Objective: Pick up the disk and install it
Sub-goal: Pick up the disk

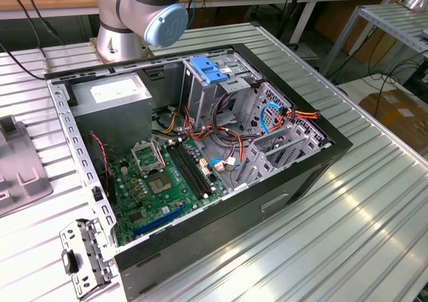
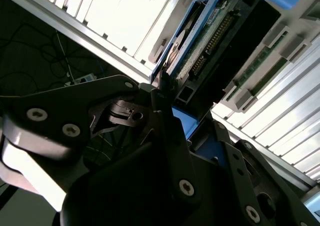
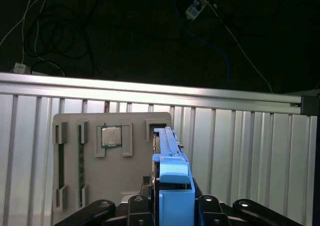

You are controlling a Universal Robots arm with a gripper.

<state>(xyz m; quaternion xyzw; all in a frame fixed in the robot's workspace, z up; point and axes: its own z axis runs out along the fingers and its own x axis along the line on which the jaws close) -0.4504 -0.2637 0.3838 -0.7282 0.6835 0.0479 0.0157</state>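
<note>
The pincer's (image 3: 173, 202) black linkages sit closest in both wrist views, its fingers (image 3: 144, 202) drawn in against the two flat faces of the disk (image 3: 167, 146), which stands edge-on between them with a blue side rail facing the first wrist view. Beyond the pincer's tips lies a grey tray (image 3: 75, 196) with a processor chip (image 3: 111, 136) and memory sticks (image 3: 61, 161) just beside the disk. The tray rests on the ribbed metal surface (image 3: 240, 156). Whether the disk is clear of the tray cannot be told.

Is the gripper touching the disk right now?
Yes. In the first wrist view the gripper straddles the disk, its fingers closed against the two flat faces.
</note>
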